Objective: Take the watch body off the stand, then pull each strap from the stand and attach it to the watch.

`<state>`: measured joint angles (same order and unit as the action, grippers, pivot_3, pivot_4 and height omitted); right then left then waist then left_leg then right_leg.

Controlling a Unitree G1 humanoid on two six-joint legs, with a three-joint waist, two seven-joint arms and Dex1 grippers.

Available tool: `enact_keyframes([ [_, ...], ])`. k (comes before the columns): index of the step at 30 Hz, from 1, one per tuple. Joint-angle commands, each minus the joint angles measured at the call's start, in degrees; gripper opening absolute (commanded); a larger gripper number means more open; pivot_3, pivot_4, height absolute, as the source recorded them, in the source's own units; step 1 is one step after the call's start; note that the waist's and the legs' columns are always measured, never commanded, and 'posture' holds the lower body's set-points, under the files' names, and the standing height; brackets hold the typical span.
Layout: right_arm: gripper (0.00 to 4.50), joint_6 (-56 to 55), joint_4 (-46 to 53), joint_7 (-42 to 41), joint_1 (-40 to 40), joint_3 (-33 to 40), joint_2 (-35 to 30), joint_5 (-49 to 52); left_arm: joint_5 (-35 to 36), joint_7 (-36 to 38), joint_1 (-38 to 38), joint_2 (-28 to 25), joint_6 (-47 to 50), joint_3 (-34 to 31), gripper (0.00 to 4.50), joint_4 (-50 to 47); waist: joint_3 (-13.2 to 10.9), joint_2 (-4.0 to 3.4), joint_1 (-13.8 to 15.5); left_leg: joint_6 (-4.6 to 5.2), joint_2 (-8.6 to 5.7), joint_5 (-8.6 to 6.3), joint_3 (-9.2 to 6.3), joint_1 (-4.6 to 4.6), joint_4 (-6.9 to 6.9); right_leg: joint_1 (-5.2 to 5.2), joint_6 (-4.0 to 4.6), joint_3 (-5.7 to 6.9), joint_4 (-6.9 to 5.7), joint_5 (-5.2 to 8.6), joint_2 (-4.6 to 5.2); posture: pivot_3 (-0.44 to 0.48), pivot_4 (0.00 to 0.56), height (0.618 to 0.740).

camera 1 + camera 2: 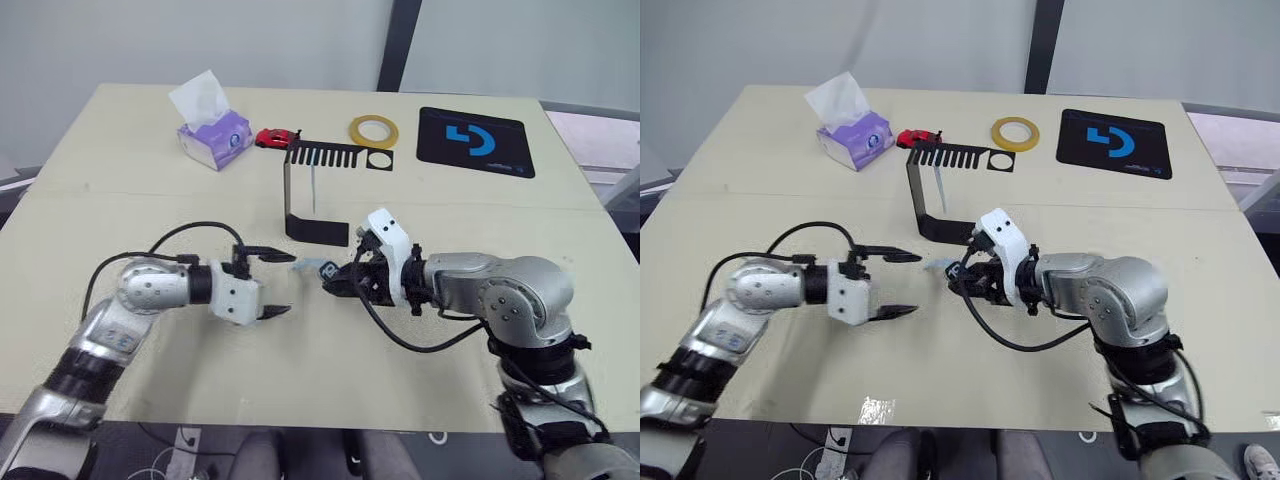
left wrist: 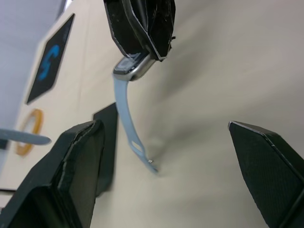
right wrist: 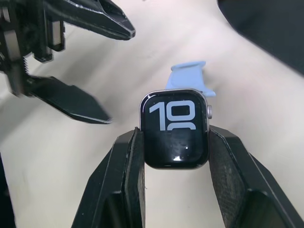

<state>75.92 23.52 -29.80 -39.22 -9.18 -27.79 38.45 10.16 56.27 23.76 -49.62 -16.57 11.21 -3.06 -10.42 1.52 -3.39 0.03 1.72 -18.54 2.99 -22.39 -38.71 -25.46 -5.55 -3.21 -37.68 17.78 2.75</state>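
A: What sat closest to the lens?

B: In the right wrist view, the right gripper (image 3: 175, 142), its two black fingers (image 3: 124, 175) pressed against opposite edges of the watch body (image 3: 175, 129). The dark screen faced the camera with light digits on it.

A: Any strap on the watch?

B: One pale blue strap (image 2: 129, 118) was joined to the case and hung from it, away from the right gripper, its free end just above or touching the table (image 1: 450, 200); I could not tell which.

A: And the left claw?

B: The left gripper (image 1: 272, 283) hovered just across from the right one, fingers spread wide apart, holding nothing. The strap's loose end lay between the two grippers, near the left fingertips.

A: Where was the stand?

B: The black stand (image 1: 318, 190) stood upright just beyond both grippers, with the second strap (image 1: 314, 188) hanging from its comb-like top plate. Farther off were a tissue pack (image 1: 213, 130), a small red toy car (image 1: 277, 137), a yellow tape ring (image 1: 373, 130) and a black mat with a blue logo (image 1: 472, 142).
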Motion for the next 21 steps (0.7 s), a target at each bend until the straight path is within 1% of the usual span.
enact_keyframes([
  [1,1.52,-9.6,3.2,-7.9,-0.3,-4.2,-5.2,-2.6,13.6,7.8,-0.3,-4.4,15.3,-4.3,4.42,-6.4,0.0,0.0,0.0,0.0,0.0,0.0,-0.01,0.0,-0.03,0.01,0.0,0.0,0.01,0.0,-0.02,0.0,0.15,0.738],
  [4,1.52,-18.0,3.6,-14.5,-0.1,-8.7,-11.0,-6.9,21.5,13.6,1.2,-8.4,28.7,-5.5,4.42,-8.9,0.0,0.0,0.1,0.03,0.01,-0.02,-0.02,0.01,-0.12,0.05,0.01,0.0,0.06,0.01,-0.09,0.0,0.15,0.738],
  [6,1.52,-23.5,3.7,-18.3,0.0,-11.3,-14.1,-10.1,24.1,16.4,2.7,-9.7,34.1,-5.5,4.42,-9.8,0.0,-0.02,0.1,0.06,0.01,-0.04,-0.02,-0.02,-0.18,0.04,0.0,0.01,0.1,0.01,-0.14,0.0,0.15,0.738],
  [9,1.52,-27.7,3.5,-21.2,0.0,-13.0,-16.2,-12.7,25.4,17.7,5.5,-9.4,39.2,-5.4,4.42,-10.3,0.0,-0.01,0.3,0.09,-0.01,-0.05,0.0,-0.02,-0.22,0.05,0.0,0.1,0.12,0.01,-0.16,0.0,0.15,0.738],
  [13,1.52,-33.4,4.1,-24.5,0.2,-15.9,-18.6,-18.0,24.9,19.9,8.0,-8.8,42.1,-4.9,4.42,-9.9,0.0,-0.02,0.3,0.09,-0.01,-0.05,0.04,-0.01,-0.29,0.03,0.0,0.07,0.1,0.01,-0.2,0.0,0.15,0.738],
  [17,1.52,-34.0,4.2,-25.5,0.7,-15.6,-18.4,-19.2,24.8,20.4,9.7,-7.2,43.9,-5.2,4.42,-9.0,0.0,-0.02,0.3,0.08,0.01,-0.05,0.05,-0.01,-0.31,0.03,0.01,0.06,0.09,0.01,-0.22,0.0,0.15,0.738],
  [21,1.52,-33.4,4.2,-25.7,0.8,-15.0,-17.9,-19.5,23.5,21.0,9.8,-6.3,43.4,-5.3,4.42,-9.2,0.0,-0.02,0.4,0.08,0.01,-0.05,0.05,-0.01,-0.34,0.03,0.01,0.0,0.05,0.01,-0.2,0.0,0.15,0.738],
])
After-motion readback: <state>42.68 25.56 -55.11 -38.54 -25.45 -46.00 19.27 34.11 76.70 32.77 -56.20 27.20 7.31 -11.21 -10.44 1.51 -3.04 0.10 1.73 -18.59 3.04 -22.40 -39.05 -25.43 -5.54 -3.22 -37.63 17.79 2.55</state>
